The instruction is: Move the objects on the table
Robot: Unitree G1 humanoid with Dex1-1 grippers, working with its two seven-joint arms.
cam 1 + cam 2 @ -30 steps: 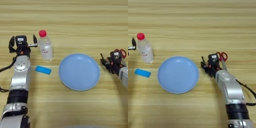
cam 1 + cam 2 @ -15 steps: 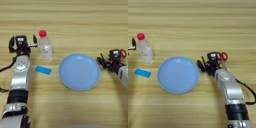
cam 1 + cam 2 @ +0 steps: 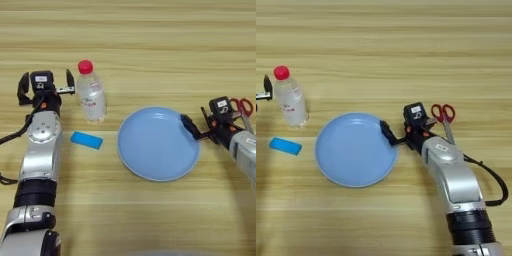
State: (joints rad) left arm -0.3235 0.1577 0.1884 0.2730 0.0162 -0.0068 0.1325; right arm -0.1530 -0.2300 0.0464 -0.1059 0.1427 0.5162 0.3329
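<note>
A clear bottle [image 3: 91,96] with a red cap stands upright at the left. My left gripper [image 3: 45,86] is open just left of it, not touching it. A small blue block [image 3: 86,140] lies flat in front of the bottle. The light-blue plate [image 3: 159,145] sits in the middle of the table [image 3: 150,40]. My right gripper [image 3: 192,127] reaches over the plate's right rim, with a black tip lying on the rim. Red-handled scissors [image 3: 443,117] lie on the wood just right of that gripper.
The left arm [image 3: 40,165] runs down the left side of the table. The right arm [image 3: 456,185] comes in from the lower right, with a black cable [image 3: 491,180] looping beside it.
My right gripper has moved left, away from the scissors, until it reaches the plate's right rim. The left arm, bottle, block and plate have stayed put.
</note>
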